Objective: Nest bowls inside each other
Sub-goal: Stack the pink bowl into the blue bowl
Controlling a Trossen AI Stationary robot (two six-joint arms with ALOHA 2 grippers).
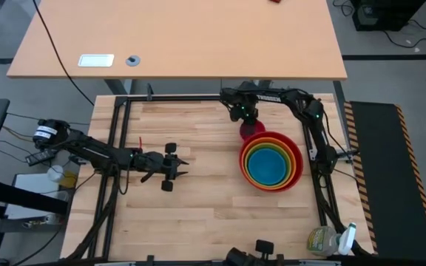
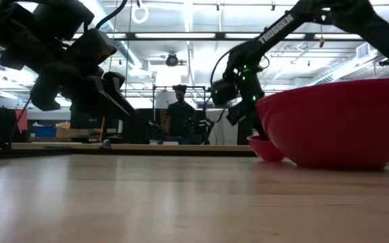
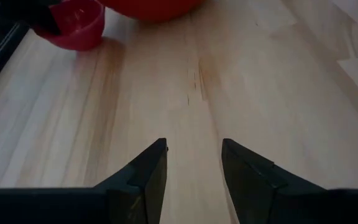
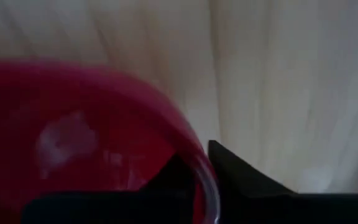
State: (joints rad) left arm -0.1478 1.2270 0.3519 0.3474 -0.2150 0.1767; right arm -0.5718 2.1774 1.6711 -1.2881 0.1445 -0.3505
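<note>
A stack of nested bowls [image 1: 272,161] sits at the table's right: a red one outermost, then orange, lime green and blue inside it. The small pink bowl [image 1: 251,131] stands on the table just beyond the stack's far left side, and also shows in the low view [image 2: 265,148]. My right gripper [image 1: 248,118] reaches down onto the pink bowl's far rim and is shut on it. My left gripper [image 1: 180,166] waits open at the table's middle left, above bare wood [image 3: 194,146]. My right gripper [image 4: 207,165] pinches the pink bowl's rim [image 4: 207,183], one finger [image 4: 173,177] inside the bowl and one [image 4: 244,174] outside its wall. The fingers come from above, pointing steeply down. In the low view the bowl's bottom rests on the table beside the red bowl [image 2: 343,125].
A jar and a spray bottle [image 1: 331,240] stand at the near right corner. A black frame rail [image 1: 176,97] runs along the far edge, with a beige desk [image 1: 176,37] behind it. A person [image 2: 179,115] stands in the room beyond. Bare wood lies between the two arms.
</note>
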